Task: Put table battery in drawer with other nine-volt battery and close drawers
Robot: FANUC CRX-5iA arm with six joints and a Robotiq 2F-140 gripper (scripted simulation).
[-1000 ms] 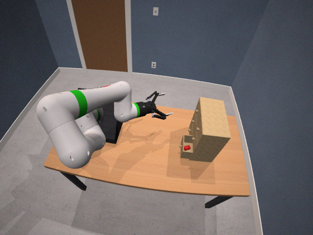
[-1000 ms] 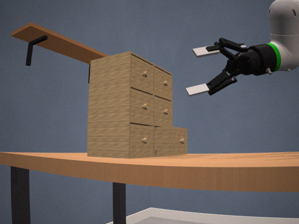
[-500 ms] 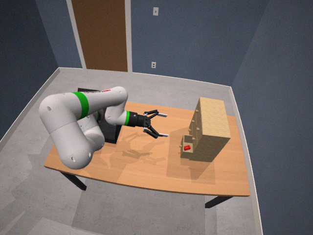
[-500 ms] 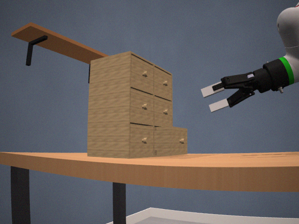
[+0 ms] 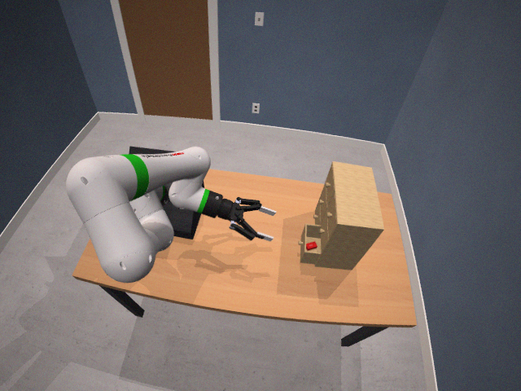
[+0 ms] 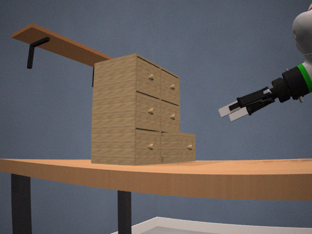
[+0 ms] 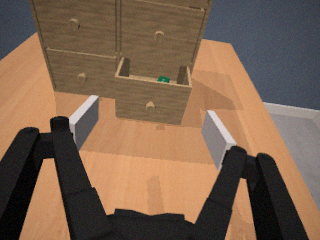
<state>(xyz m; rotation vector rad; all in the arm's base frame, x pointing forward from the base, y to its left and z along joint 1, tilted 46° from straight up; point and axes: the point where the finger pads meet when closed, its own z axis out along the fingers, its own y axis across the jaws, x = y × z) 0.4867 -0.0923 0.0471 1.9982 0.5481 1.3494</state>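
Nine-volt battery: I cannot tell for sure where the loose one lies, or pick out its like by name. A small red block (image 5: 311,245) sits inside the pulled-out drawer (image 5: 308,257) (image 6: 178,147) (image 7: 152,102) in the top view, toward the outer side wall. The wrist view shows a small green piece (image 7: 163,79) behind the front panel, in much the same part of that drawer; perhaps it is the same item from another side, but the view is too coarse to settle it.

The drawer is the bottom one in the right-hand column as the wrist view faces it. It stands well out of the chest (image 5: 360,197) (image 6: 113,113) (image 7: 95,42), level, its round knob (image 5: 300,243) (image 6: 189,147) (image 7: 150,105) facing the arm (image 5: 164,170) (image 6: 303,32). The other five drawers sit in their slots, and the chest stands upright on the table (image 5: 235,294) (image 6: 75,168) (image 7: 140,165).

Apart from the knob and above the table, the jaws (image 5: 273,226) (image 6: 225,116) are open, pale pads spread wide with nothing between them. They point toward the chest, tilted downward. Beyond, a wooden shelf (image 6: 60,45) hangs on the blue wall.
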